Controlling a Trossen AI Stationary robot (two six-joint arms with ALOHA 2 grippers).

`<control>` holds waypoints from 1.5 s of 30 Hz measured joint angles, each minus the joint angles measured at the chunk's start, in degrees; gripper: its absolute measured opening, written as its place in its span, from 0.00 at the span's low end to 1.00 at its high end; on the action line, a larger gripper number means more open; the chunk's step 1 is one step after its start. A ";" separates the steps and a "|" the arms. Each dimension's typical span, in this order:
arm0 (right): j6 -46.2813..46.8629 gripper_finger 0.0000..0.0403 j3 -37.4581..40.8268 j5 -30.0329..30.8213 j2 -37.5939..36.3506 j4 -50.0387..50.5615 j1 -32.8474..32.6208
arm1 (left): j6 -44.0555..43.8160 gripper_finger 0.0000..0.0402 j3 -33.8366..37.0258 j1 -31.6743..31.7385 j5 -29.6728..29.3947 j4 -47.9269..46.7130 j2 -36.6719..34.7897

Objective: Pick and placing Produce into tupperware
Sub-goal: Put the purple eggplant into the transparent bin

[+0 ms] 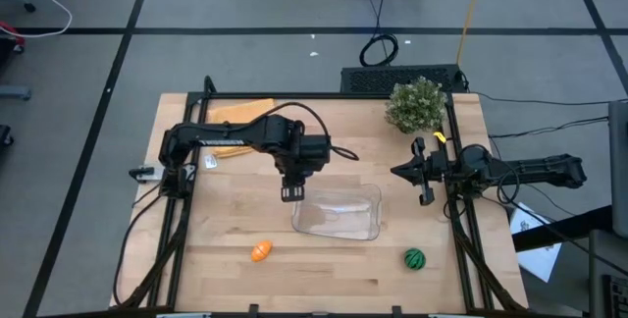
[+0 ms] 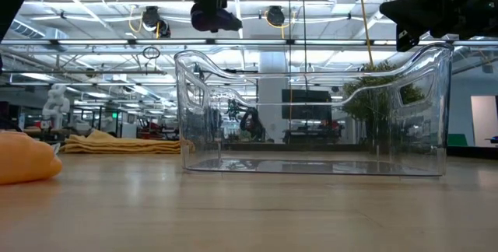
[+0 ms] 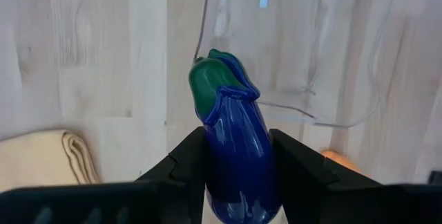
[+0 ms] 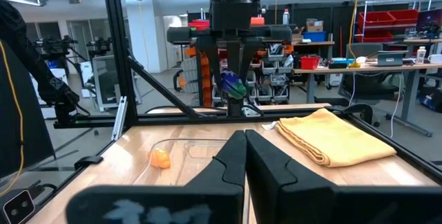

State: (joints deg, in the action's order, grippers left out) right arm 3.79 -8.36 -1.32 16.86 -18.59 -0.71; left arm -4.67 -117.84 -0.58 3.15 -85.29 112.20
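My left gripper [image 1: 291, 192] hangs over the left rim of the clear tupperware [image 1: 339, 212], shut on the purple elongated piece [image 3: 235, 148]. The low view shows that piece [image 2: 214, 19] well above the tupperware [image 2: 311, 112]. The orange piece [image 1: 260, 251] lies on the table near the tupperware's near left corner. The green striped round piece [image 1: 415, 258] lies off its near right corner. My right gripper [image 1: 424, 176] waits shut at the table's right side, level with the tupperware's far edge. My left gripper pinches the purple piece by its body [image 3: 238, 172] between both fingers [image 3: 183, 165], coming from above and pointing down. The green-capped end [image 3: 215, 82] sticks out below the fingertips. The piece is lifted clear, hanging over the tupperware's left rim [image 3: 304, 117].
A folded orange-yellow cloth [image 1: 235, 127] lies at the far left of the table, behind the left arm. A bushy green plant [image 1: 417, 104] stands at the far right corner. A black frame rail [image 1: 456, 210] runs along the right edge. Bare wood shows along the near edge.
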 joint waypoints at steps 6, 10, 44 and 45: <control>0.00 0.00 0.00 0.00 0.00 0.00 0.00 | 0.18 0.33 0.00 0.02 1.37 1.40 0.24; -0.02 0.00 0.00 0.00 0.00 -0.02 0.00 | 0.19 0.33 0.02 0.00 1.81 1.80 0.24; -0.04 0.00 -0.02 0.02 0.09 -0.40 0.00 | 6.52 0.33 0.09 -0.72 3.09 11.86 4.48; -0.10 0.00 -0.02 0.02 0.09 -0.39 -0.02 | 6.52 0.33 0.09 -0.72 3.10 11.86 4.48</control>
State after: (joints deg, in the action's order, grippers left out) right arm 3.69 -8.38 -1.30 16.95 -18.98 -0.73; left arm 1.85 -117.75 -1.30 6.25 -73.43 116.68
